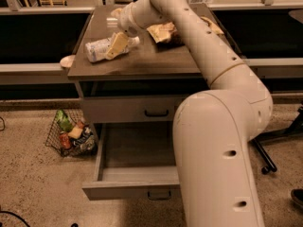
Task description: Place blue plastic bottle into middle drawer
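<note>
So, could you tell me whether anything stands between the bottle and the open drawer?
The cabinet top and a closed drawer do. The bottle lies on the cabinet top with the gripper at it, and the drawer below is pulled open and bare where it shows; the arm hides its right part.

End effector (117, 45), smooth matt cream shell, sits on glossy whitish plastic bottle (94, 51); bench (156, 60) beneath: matt brown wood-grain.
</note>
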